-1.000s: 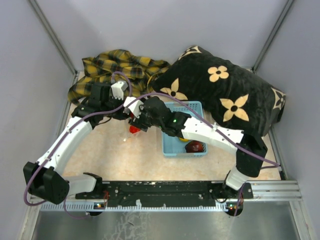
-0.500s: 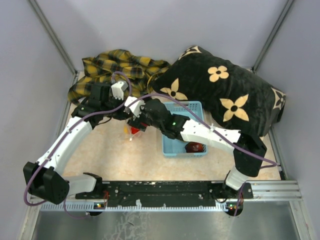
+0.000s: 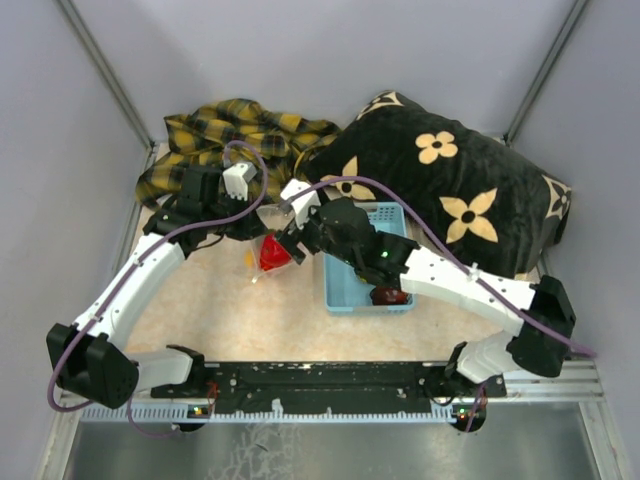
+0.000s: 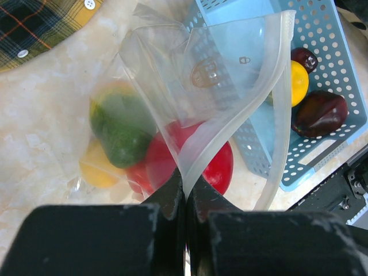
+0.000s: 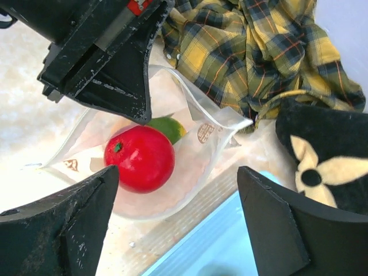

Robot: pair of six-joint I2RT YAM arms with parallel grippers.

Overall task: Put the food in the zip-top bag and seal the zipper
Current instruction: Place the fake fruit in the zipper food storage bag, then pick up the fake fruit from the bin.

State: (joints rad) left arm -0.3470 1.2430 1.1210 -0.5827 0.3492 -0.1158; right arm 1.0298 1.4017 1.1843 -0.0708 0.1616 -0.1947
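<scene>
The zip-top bag (image 4: 195,75) hangs open from my left gripper (image 4: 185,185), which is shut on the whitish zipper (image 4: 276,103) strip at its mouth. Inside lie a red fruit (image 4: 221,164), a green piece (image 4: 121,129) and a yellow one (image 4: 98,169). From above, the bag with the red fruit (image 3: 272,252) sits left of the basket. My right gripper (image 5: 177,172) stands open and empty just above the bag's mouth, the red fruit (image 5: 140,158) below its left finger. More food stays in the basket: a yellow fruit (image 4: 299,83) and a maroon one (image 4: 319,112).
The light-blue basket (image 3: 345,300) stands right of the bag, under my right arm. A yellow plaid cloth (image 3: 240,130) lies at the back left and a black flowered pillow (image 3: 460,190) at the back right, touching the basket's far side.
My right gripper has opened wider and risen a little above the bag. The red fruit it carried now lies inside the bag. The left gripper has kept its hold.
</scene>
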